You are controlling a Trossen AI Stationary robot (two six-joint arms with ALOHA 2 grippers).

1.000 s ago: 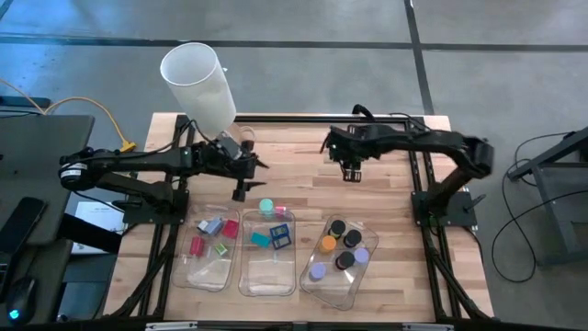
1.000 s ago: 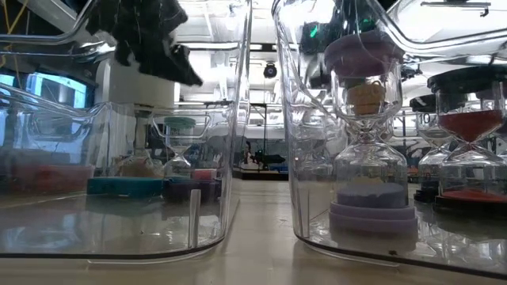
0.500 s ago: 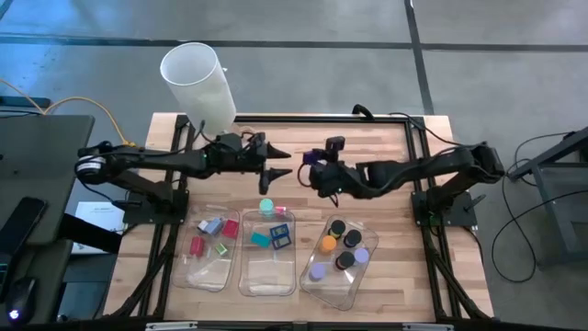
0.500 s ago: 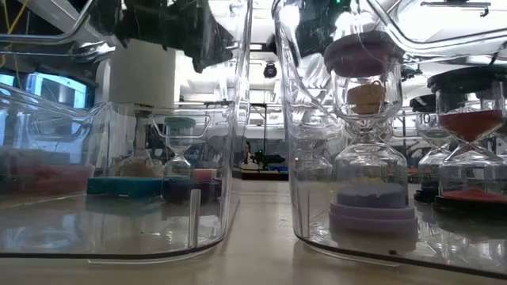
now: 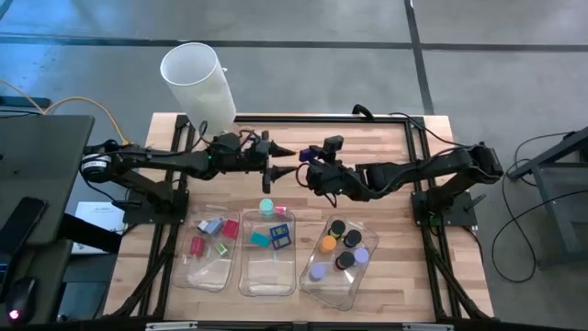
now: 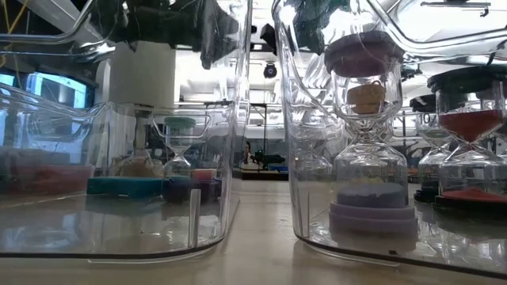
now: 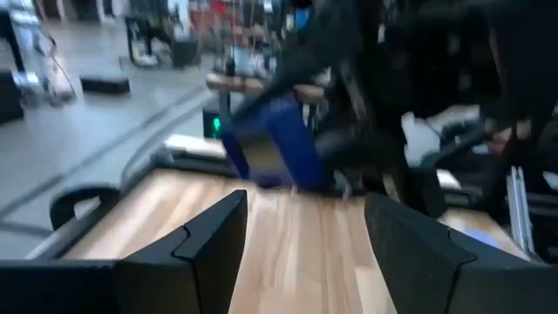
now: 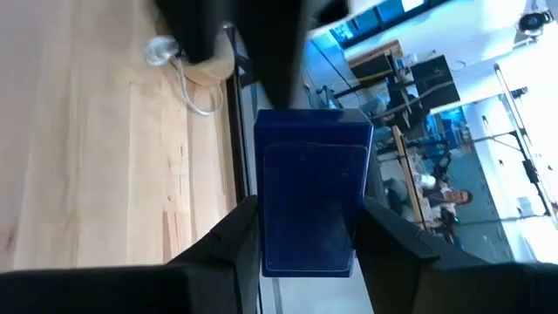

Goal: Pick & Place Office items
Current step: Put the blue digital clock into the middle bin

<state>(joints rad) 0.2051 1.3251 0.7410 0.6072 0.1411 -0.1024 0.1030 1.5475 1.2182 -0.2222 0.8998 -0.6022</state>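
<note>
Right hand: pinching a blue block between its two fingers, the block's long axis running straight out along them, as my right wrist view shows. In the high view this hand sits above mid-worktop, pointing toward the left arm.

Left hand: fingers spread and empty, aimed at the right hand from just beside it. My left wrist view looks between the open fingers at the same blue block, tilted and held by the other arm's hand; that picture is smeared, so I judge rather than see that the block lies dead ahead of the gap.

Governing relation: the two hands face each other tip to tip, block between them, nearer the right. The next move, a handover or a carry to a tray, turns on that line.

Below the hands: three clear trays in a row, holding the remaining items. Left tray, red and grey pieces; middle, teal and blue blocks; right, round caps. A teal piece sits at the middle tray's far edge.

White cylinder at the far left corner.

Writing: a "10", seen through the right tray in the low view.
</note>
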